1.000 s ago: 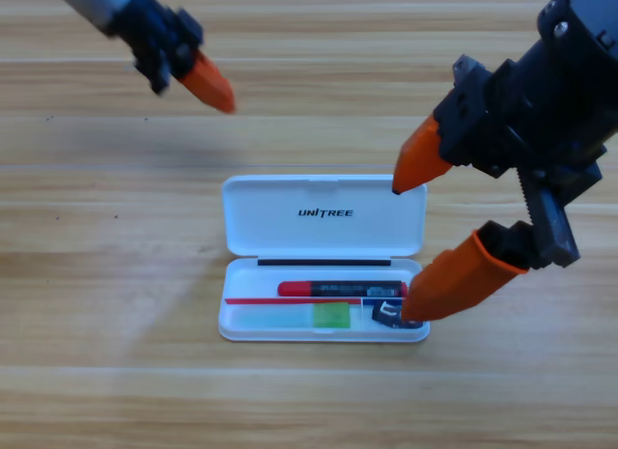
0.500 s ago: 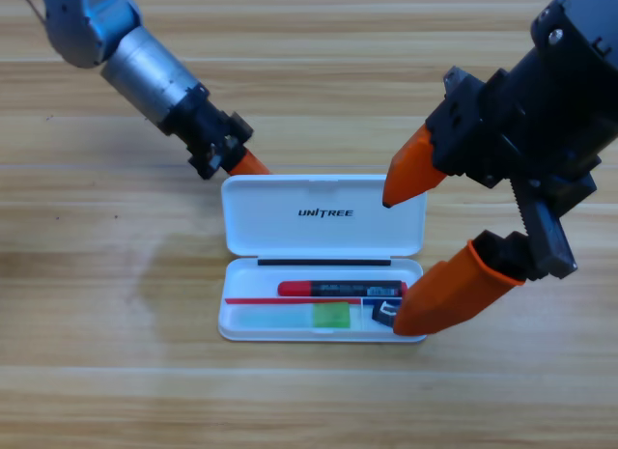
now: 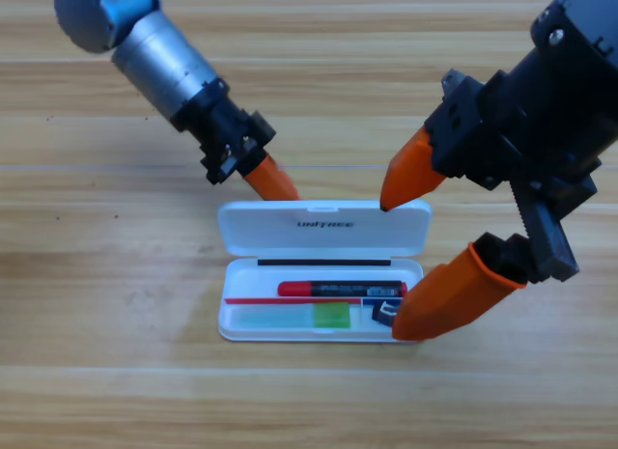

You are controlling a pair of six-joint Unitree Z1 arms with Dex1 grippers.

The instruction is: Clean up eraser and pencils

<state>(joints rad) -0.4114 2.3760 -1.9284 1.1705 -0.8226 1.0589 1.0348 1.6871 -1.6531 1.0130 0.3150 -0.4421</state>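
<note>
High view shows us at the closing step: the red pencil (image 3: 340, 288), the green pencil (image 3: 294, 317) and the eraser (image 3: 386, 314) all lie in the white case's (image 3: 232, 325) tray. Our left gripper (image 3: 272, 182) touches the lid (image 3: 323, 228) at its upper left edge; we cannot tell its jaws' state. Our right gripper (image 3: 413, 256) hangs spread wide over the case's right end. Next, we judge, the lid needs folding down without sliding the case.

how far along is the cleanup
Done: red pencil with black middle, green and whitish pencil and dark eraser block lie in the white plastic case. In hand: left gripper pushes its lid; right gripper open alongside. Left: shutting it.
</note>
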